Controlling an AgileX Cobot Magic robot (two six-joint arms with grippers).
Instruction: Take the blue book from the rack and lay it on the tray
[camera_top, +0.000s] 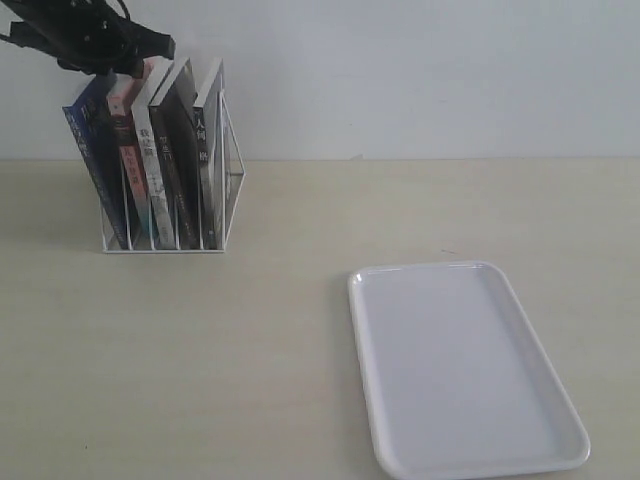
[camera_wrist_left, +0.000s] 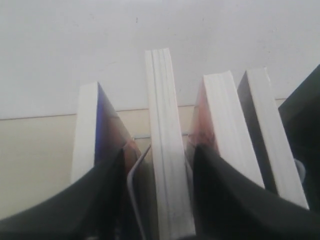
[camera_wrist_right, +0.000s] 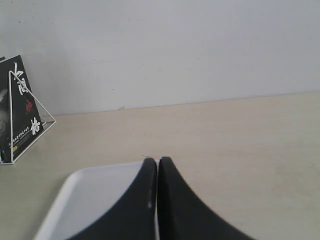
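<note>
The white wire rack (camera_top: 228, 190) stands at the back left and holds several upright books. The blue book (camera_top: 92, 165) is the leftmost, next to the pink-red-spined book (camera_top: 128, 150). My left gripper (camera_top: 112, 68) hangs over the book tops, open. In the left wrist view its fingers (camera_wrist_left: 100, 200) straddle a white-paged book (camera_wrist_left: 165, 150). The blue book (camera_wrist_left: 102, 125), with an orange patch on its cover, lies just outside one finger. The tray (camera_top: 460, 370) lies empty at the front right. My right gripper (camera_wrist_right: 158, 161) is shut and empty, short of the tray (camera_wrist_right: 90, 200).
A pale wall rises right behind the rack. Black-and-grey books (camera_top: 185, 140) fill the rack's right slots, and one (camera_wrist_right: 20, 110) shows in the right wrist view. A rack wire (camera_wrist_left: 131, 185) runs between the left fingers. The right arm is outside the exterior view.
</note>
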